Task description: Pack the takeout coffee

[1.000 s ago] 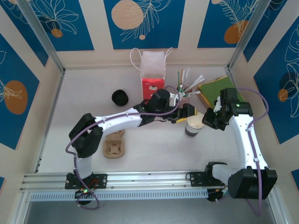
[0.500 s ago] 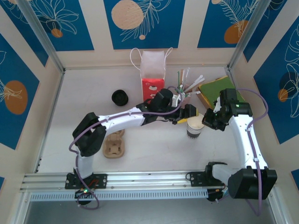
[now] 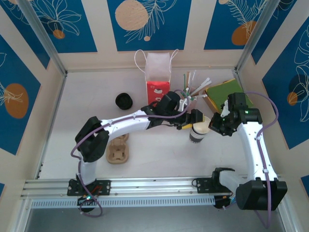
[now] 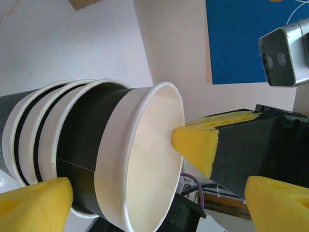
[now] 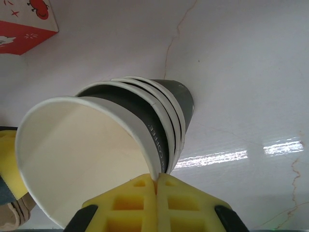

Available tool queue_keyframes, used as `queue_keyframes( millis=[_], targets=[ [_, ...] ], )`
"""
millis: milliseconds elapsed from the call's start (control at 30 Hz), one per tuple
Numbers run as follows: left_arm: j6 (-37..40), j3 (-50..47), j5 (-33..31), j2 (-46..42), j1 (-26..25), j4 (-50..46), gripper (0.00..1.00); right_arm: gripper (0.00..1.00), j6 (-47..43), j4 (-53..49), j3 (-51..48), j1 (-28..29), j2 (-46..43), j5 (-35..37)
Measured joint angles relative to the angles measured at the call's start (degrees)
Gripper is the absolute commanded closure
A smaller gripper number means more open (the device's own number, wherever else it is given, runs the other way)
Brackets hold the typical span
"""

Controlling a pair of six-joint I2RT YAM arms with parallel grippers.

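Pinching the empty top cup (image 5: 82,154) of a stack (image 5: 177,112): right hand (image 5: 155,186).

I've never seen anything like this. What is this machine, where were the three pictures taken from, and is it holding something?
These are two robot arms, the left arm and the right arm, bolted at the near edge of a white table. The wide picture looks down from above and behind them. The other two come from a small camera on each wrist, so you see the yellow fingers up close. On the table are a stack of paper cups, a red-and-white paper bag, a cardboard cup carrier, a black lid and a bundle of stirrers. The right claw is shut on the rim of the top cup. The left claw is open, close by the stack, holding nothing.
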Motion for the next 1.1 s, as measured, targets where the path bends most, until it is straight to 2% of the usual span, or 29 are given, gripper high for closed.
queue_keyframes(
  millis=[433,533,900,1100],
  targets=[
    [7.2,5.2,-4.5,-1.7,0.0,-8.9,0.03,0.99,0.0,-1.8,3.2,-0.4,-0.1,0.2],
    [9.9,5.4,-6.7,-4.5,0.3,-11.8,0.0,0.99,0.0,-3.1,5.9,-0.4,-0.1,0.8],
    [19.7,4.0,-15.5,-17.4,3.5,-20.7,0.0,0.99,0.3,-7.8,17.4,-0.3,-0.1,2.1],
    [22.8,-2.4,-20.9,-25.4,6.3,-23.5,0.0,0.99,2.1,-10.0,21.6,3.5,0.0,2.5]
  ],
)
